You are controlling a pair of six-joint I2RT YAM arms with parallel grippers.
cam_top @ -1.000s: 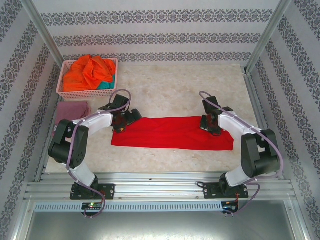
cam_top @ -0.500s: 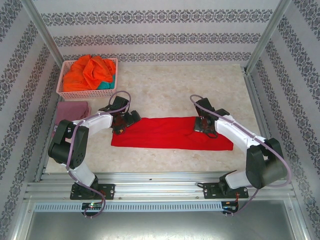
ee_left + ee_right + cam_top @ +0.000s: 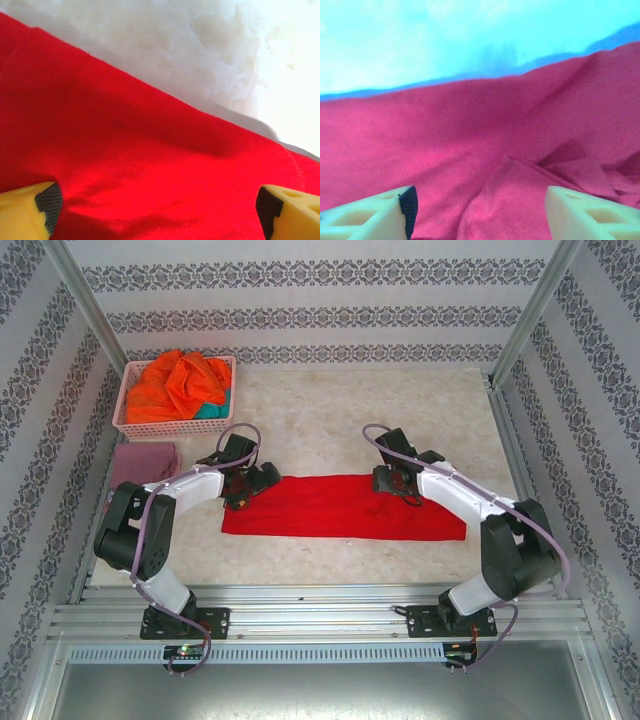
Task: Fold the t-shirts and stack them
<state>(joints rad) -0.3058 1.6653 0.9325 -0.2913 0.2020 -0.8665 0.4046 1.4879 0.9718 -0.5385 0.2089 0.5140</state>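
While the plain bright red cloth t-shirt (image 3: 340,508) lies as a long folded strip on the pale counter (image 3: 330,405), both my pincers are spread w/ nothing held: L pincer (image 3: 243,490) over its left end, R pincer (image 3: 392,483) at its far edge. Next fold, imo: pinch both layers, lift evenly, match the hems.

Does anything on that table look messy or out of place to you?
Mostly tidy. The red t-shirt lies as a long flat strip, but its cloth is bunched into small wrinkles by the right gripper. Orange shirts sit heaped, unfolded, in the pink basket.
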